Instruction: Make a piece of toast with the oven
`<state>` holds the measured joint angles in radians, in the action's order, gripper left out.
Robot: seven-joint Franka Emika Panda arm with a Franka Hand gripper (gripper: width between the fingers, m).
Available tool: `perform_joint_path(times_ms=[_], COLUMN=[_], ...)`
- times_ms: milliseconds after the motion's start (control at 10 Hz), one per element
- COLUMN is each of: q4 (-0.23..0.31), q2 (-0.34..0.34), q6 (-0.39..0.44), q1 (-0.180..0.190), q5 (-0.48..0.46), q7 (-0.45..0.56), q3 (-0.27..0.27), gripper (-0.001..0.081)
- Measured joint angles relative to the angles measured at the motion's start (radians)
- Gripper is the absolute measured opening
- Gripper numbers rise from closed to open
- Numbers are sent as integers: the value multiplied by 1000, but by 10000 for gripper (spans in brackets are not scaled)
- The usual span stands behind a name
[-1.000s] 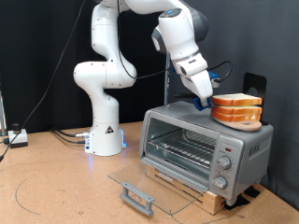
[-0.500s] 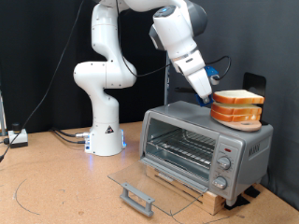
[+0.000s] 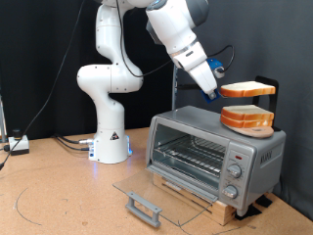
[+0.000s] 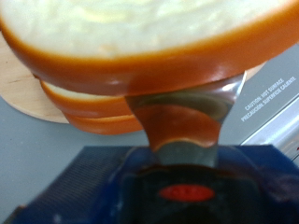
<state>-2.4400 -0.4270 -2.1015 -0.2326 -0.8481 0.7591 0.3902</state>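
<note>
My gripper [image 3: 214, 90] is shut on a spatula that carries the piece of toast [image 3: 247, 89], a flat slice with a pale face and orange-tan crust, and holds it level in the air above the stack of slices [image 3: 246, 117]. The stack rests on top of the silver oven [image 3: 213, 149], at the exterior view's right. The oven's glass door [image 3: 156, 196] is dropped open and the wire rack [image 3: 192, 157] inside is bare. In the wrist view the toast [image 4: 149, 42] fills the frame, the spatula's metal blade sits under it, and the stack [image 4: 89, 107] lies below.
The oven stands on a wooden board [image 3: 210, 203] on the brown table. Its knobs [image 3: 234, 173] are on the right panel. The white arm base [image 3: 111, 137] stands at the back, with cables [image 3: 68, 143] and a small box [image 3: 18, 145] at the exterior view's left.
The gripper has risen and lifted the top slice off the stack; one second ago it was low at the stack's edge.
</note>
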Motion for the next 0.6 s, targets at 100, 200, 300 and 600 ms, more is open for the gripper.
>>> perform_joint_path(times_ms=[100, 200, 300, 600], q4=[-5, -9, -11, -8], q2=[0, -2, -4, -7], q6=[-9, -12, -10, 48], q1=[-2, -11, -24, -67], q5=[0, 1, 2, 31], q7=[4, 20, 39, 75], q3=[-4, -19, -44, -127], gripper=[410, 410, 410, 410])
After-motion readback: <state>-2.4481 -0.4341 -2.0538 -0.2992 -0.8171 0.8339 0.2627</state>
